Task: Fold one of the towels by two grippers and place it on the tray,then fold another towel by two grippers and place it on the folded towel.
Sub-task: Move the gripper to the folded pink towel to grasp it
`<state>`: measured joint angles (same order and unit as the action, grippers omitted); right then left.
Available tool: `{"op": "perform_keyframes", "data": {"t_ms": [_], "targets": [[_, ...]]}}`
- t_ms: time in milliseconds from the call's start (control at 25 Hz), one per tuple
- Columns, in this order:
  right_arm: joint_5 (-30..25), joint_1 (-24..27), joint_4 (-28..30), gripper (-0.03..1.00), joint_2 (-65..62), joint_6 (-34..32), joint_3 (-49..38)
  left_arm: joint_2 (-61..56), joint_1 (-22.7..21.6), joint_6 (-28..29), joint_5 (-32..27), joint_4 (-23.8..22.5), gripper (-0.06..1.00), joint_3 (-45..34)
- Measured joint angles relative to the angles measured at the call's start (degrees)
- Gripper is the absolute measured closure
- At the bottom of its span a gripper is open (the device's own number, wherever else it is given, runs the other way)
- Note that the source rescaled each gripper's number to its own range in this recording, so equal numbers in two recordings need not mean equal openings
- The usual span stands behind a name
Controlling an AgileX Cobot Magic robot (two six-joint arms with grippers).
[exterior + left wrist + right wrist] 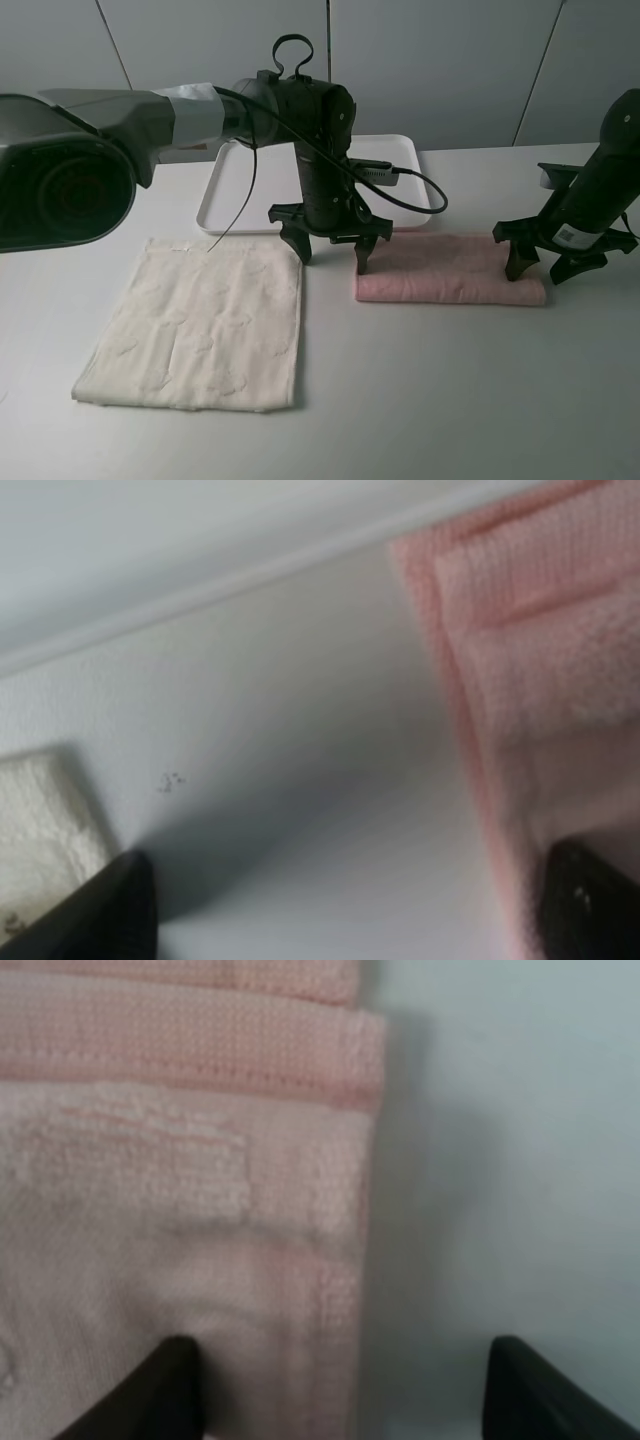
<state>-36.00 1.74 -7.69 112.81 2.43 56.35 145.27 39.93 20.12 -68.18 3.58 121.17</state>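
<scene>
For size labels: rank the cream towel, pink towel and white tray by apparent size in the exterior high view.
1. cream towel, spread flat.
2. white tray, partly hidden by the left arm and farther back, so less sure.
3. pink towel, a folded strip.

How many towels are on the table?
2. A flat cream cloth towel lies left on the white table; a folded pink terry towel lies right, in front of the white plastic tray. None looks hidden.
</scene>
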Motion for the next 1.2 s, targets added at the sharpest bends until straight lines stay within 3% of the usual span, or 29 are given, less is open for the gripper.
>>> {"op": "perform_keyframes", "data": {"t_ms": [440,600,840,1200], "targets": [[-0.84,0.00,-1.46,0.35,1.00,0.33,0.63,0.00,0.00,-0.74,0.00,-0.02,-0.05,0.00],[-1.06,0.00,-2.48,0.52,1.51,0.44,0.85,0.00,0.00,-0.74,0.00,-0.12,-0.05,0.00],[-1.68,0.00,-6.39,0.90,1.90,2.96,0.99,0.00,0.00,-0.74,0.00,-0.12,-0.05,0.00],[-2.02,0.00,-6.77,0.93,1.90,4.79,1.03,0.00,0.00,-0.74,0.00,-0.12,-0.05,0.00]]}}
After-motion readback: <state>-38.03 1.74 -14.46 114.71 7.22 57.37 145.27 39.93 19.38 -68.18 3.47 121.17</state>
